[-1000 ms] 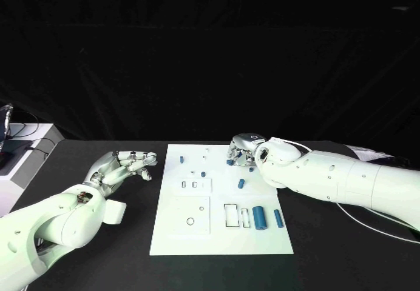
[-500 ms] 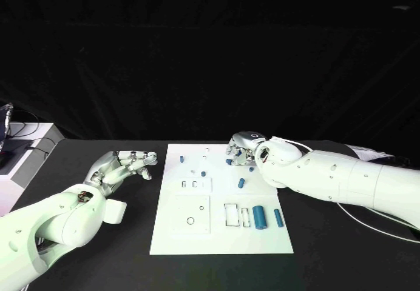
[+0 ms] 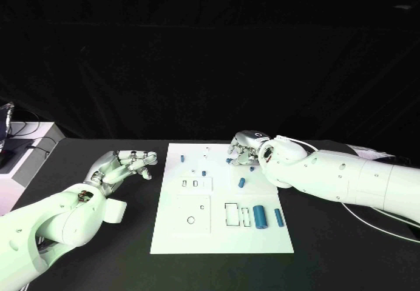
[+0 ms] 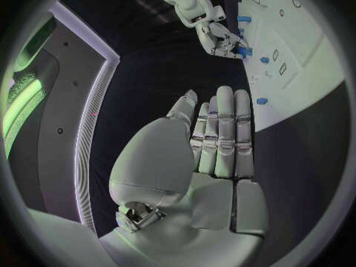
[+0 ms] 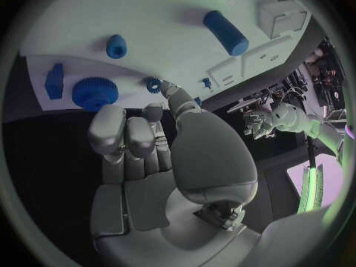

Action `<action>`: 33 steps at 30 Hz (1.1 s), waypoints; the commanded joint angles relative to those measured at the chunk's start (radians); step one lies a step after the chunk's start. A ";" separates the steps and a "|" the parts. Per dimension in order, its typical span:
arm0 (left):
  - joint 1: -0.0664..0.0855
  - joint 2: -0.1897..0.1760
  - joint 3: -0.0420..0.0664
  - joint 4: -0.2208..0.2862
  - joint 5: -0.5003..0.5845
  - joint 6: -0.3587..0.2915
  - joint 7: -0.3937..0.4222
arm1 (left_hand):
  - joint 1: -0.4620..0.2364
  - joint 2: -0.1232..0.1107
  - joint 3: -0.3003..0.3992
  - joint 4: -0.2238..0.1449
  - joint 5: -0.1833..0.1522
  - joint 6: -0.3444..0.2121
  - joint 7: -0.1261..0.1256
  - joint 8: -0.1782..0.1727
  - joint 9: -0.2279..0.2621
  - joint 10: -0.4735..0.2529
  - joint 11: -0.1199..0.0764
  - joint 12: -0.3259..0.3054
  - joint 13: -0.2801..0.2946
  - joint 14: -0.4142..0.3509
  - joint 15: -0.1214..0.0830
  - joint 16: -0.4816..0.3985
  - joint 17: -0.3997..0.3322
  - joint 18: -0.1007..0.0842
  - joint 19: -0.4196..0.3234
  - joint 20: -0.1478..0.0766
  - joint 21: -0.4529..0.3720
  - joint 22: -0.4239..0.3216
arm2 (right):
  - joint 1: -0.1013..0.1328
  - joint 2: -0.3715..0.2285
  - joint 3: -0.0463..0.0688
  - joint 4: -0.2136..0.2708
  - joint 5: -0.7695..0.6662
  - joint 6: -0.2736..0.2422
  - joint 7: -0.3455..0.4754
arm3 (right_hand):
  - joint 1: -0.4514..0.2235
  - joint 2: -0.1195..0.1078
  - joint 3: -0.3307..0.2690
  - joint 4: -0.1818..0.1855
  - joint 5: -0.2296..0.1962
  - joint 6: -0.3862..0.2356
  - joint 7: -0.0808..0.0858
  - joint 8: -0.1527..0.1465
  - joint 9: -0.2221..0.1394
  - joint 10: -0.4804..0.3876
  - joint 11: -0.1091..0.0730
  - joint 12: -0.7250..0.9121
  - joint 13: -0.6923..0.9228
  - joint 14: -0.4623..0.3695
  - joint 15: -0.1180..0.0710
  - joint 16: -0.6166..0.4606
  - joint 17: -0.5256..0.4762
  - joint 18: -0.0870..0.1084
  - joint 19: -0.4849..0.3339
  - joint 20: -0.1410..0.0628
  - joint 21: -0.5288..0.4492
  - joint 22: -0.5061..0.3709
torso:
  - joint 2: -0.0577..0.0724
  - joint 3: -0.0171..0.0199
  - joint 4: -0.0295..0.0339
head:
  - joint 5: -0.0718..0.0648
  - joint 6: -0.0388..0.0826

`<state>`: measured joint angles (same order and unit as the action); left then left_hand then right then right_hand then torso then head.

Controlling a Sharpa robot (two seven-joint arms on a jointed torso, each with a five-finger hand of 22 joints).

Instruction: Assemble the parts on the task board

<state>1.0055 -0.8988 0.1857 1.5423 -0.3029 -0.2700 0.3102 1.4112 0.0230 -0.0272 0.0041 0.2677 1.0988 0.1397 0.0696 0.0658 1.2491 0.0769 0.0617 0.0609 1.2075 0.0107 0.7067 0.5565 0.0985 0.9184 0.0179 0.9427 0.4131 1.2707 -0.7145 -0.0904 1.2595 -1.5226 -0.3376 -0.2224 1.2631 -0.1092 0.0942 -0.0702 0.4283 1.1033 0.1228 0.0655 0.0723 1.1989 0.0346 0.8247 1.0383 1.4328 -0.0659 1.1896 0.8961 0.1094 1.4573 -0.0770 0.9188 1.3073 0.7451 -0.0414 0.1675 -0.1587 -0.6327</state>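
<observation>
The white task board (image 3: 223, 233) lies in the middle of the table. Blue parts sit on it: a thick cylinder (image 3: 258, 213), a slimmer one (image 3: 278, 218), a short peg (image 3: 241, 182) and small pegs (image 3: 182, 159) at the far end. My right hand (image 3: 243, 151) hovers over the board's far right corner with its fingers bent downward. In the right wrist view its thumb tip lies close to a small blue gear (image 5: 153, 85), beside a larger gear (image 5: 95, 92); nothing sits between the fingers. My left hand (image 3: 122, 167) hovers left of the board, flat and empty (image 4: 215, 142).
A white box (image 3: 22, 151) stands at the table's far left edge. A pale cable (image 3: 372, 221) runs on the table right of the board. The board has rectangular slots (image 3: 232, 213) and a round hole (image 3: 191, 221) in its near half.
My right hand has risen slightly over the board's far corner. The left hand and the parts on the board have stayed in place.
</observation>
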 commanded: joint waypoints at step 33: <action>-0.007 0.007 0.001 -0.007 0.002 0.023 0.002 | 0.006 0.002 0.010 -0.002 0.000 -0.006 -0.004 -0.003 0.000 -0.007 0.000 0.002 0.001 -0.004 -0.001 -0.003 -0.003 0.015 -0.008 0.000 0.004 -0.002 | 0.005 0.069 0.001 -0.044 -0.038 0.125 -0.245 | -0.075 -0.045 -0.052 0.177 -0.046 0.035 -0.021 0.005 0.046 0.071 -0.028 0.188 0.224 0.012 0.005 0.068 0.142 -0.013 0.074 0.003 0.156 0.145 | 0.000 -0.0008 0.0009 | 0.000 -0.010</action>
<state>0.9989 -0.8937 0.1857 1.5345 -0.3029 -0.2650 0.3077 1.4112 0.0230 -0.0230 -0.0002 0.2677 1.0988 0.1396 0.0696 0.0658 1.2492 0.0768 0.0617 0.0608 1.2076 0.0107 0.7067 0.5542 0.0985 0.9184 0.0179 0.9426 0.4123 1.2761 -0.6455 -0.0891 1.2147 -1.5328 -0.2452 -0.4430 1.1811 -0.1571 0.0424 0.1097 0.3845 1.1347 0.0985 0.0692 0.1178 1.2648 0.0051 1.0188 1.2615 1.4370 -0.0622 1.2530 1.0370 0.1123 1.4612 -0.0733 1.0696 1.3079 0.7450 -0.0432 0.1703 -0.1608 -0.6415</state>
